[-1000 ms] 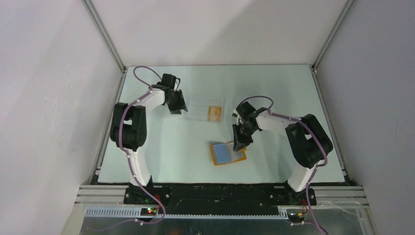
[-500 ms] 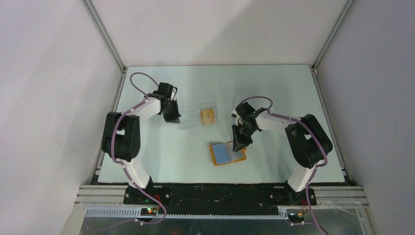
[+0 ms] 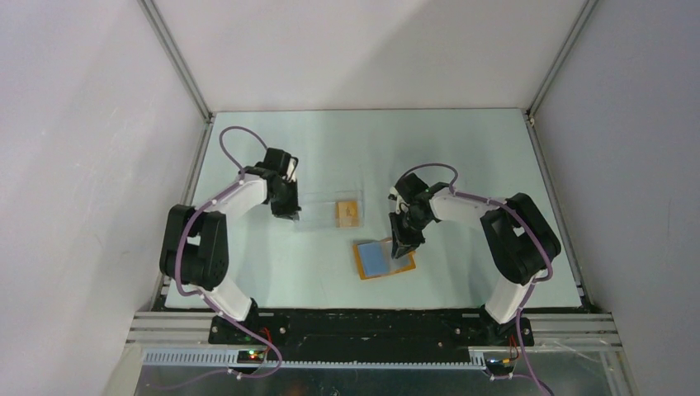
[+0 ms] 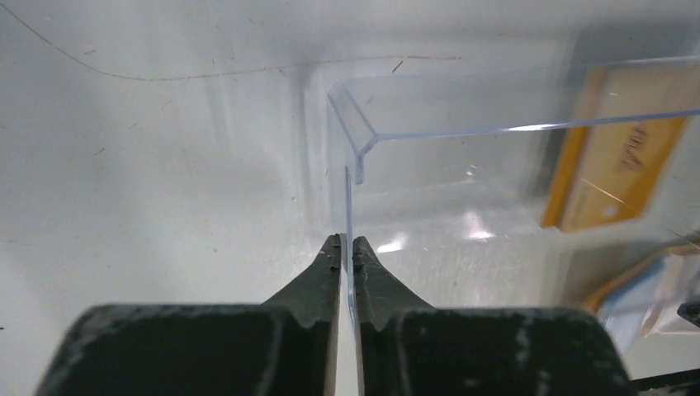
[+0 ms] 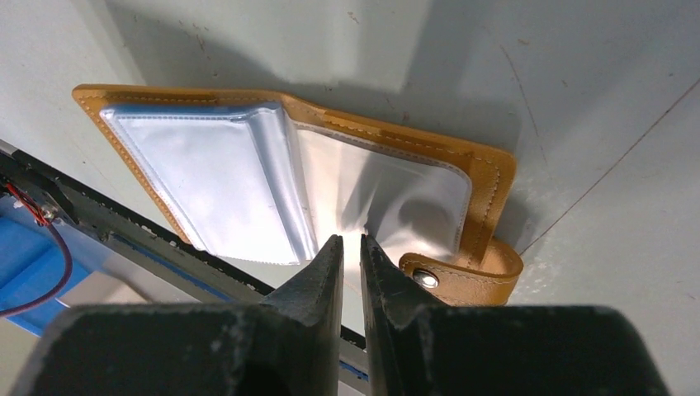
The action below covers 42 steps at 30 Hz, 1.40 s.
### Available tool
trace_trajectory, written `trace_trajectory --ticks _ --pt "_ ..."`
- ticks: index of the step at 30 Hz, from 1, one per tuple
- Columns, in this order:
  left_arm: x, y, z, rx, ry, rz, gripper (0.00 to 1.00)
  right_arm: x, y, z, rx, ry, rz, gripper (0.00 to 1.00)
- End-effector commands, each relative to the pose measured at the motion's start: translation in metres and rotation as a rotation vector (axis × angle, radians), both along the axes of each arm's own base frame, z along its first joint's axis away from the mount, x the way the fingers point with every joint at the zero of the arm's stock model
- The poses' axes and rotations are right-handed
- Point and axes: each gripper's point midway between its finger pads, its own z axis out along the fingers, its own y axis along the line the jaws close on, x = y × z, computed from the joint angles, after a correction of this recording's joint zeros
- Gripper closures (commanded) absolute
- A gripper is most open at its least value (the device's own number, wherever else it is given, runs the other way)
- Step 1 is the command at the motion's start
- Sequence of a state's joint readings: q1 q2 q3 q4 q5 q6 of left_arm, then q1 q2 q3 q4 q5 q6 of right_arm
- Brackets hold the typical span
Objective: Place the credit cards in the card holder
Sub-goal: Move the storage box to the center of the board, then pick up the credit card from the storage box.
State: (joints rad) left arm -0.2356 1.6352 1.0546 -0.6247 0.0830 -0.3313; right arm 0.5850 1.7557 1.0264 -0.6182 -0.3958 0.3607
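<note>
The card holder (image 3: 382,258) lies open on the table, orange with pale blue inner panels; the right wrist view shows its panels (image 5: 215,173) and tab clasp (image 5: 462,276). My right gripper (image 3: 402,247) is shut on the edge of its right clear sleeve (image 5: 352,242). The tan-orange credit cards (image 3: 347,213) lie inside a clear plastic case (image 3: 322,210). My left gripper (image 3: 286,208) is shut on the case's thin left wall (image 4: 347,247). The cards also show through the case in the left wrist view (image 4: 619,165).
The table is pale, with grey walls and aluminium frame posts at its sides and back. The case and the card holder lie close together near the middle. The card holder's corner also shows in the left wrist view (image 4: 652,289).
My left gripper has drawn the clear case, with the cards in it, nearer and slightly left, closer to the card holder. The right gripper has hardly moved.
</note>
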Motion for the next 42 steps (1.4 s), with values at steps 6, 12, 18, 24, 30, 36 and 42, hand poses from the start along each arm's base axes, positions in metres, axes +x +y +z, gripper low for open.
trace_trajectory --ticks 6,12,18,24,30,36,42 --pt "0.012 -0.002 0.055 0.006 -0.146 -0.041 0.43 -0.001 0.010 0.032 0.085 -0.057 0.025 0.81" --pt "0.016 -0.009 0.112 -0.044 -0.298 -0.009 0.33 -0.001 0.021 0.053 0.182 -0.061 0.019 0.80" --pt "0.020 -0.038 0.124 -0.172 -0.279 -0.035 0.32 0.007 0.030 0.063 0.260 -0.052 -0.008 0.79" --pt "0.033 -0.071 0.107 -0.239 -0.185 -0.071 0.34 0.018 0.039 0.065 0.289 -0.043 -0.024 0.79" --pt "0.040 -0.094 0.076 -0.290 -0.089 -0.050 0.40 0.038 0.045 0.071 0.312 -0.070 -0.049 0.72" --pt "0.045 -0.109 0.053 -0.349 -0.040 -0.033 0.48 0.070 0.052 0.080 0.387 -0.076 -0.093 0.62" --pt "0.040 -0.117 0.027 -0.356 0.009 -0.033 0.50 0.096 0.063 0.077 0.410 -0.062 -0.112 0.56"
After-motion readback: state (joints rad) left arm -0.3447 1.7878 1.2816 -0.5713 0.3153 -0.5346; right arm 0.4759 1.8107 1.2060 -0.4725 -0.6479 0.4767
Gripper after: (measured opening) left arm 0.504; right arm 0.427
